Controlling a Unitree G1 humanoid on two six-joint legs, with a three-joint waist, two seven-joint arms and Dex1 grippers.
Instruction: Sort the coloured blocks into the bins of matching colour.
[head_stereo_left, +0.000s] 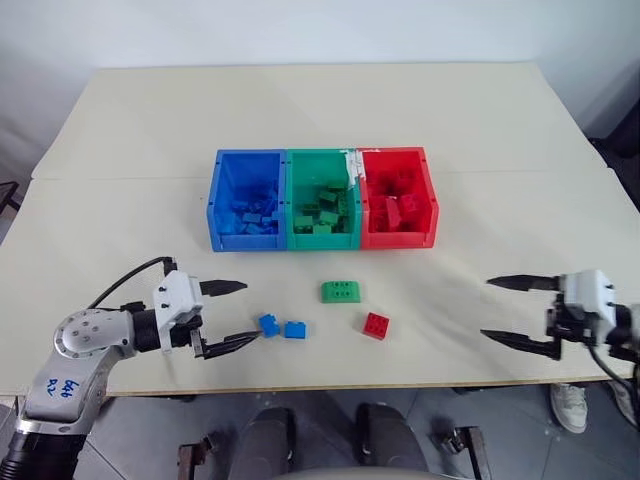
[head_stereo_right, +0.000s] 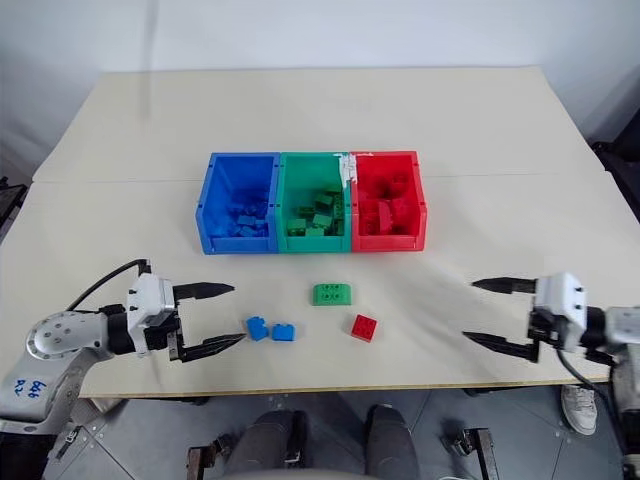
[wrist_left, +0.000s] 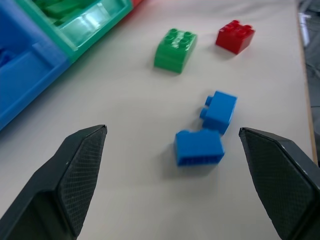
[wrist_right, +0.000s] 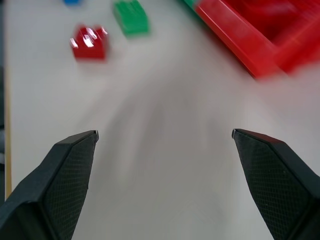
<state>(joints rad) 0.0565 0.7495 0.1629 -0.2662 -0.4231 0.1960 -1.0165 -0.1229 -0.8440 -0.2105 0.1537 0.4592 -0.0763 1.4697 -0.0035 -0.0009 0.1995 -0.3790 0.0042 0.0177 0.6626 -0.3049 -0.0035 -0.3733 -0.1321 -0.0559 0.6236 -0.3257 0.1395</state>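
Looking down from my head: the table (head_stereo_left: 300, 110) carries three joined bins — blue bin (head_stereo_left: 247, 200), green bin (head_stereo_left: 322, 199), red bin (head_stereo_left: 398, 197) — each already holding bricks of its colour. Nearer me lie four loose ones: two blue bricks (head_stereo_left: 281, 327) side by side, a green brick (head_stereo_left: 341, 291) and a red brick (head_stereo_left: 376, 325). My left gripper (head_stereo_left: 232, 315) hangs just left of the blue pair, fingers wide apart, holding nothing. My right gripper (head_stereo_left: 505, 310) sits well off to the right, fingers spread, empty too.

Left wrist: the blue pair lies between my fingertips (wrist_left: 85, 150) — green and red bricks beyond.

Right wrist: fingers (wrist_right: 75, 155) apart over bare table, red brick (wrist_right: 90, 42) and red bin (wrist_right: 250, 35) ahead.
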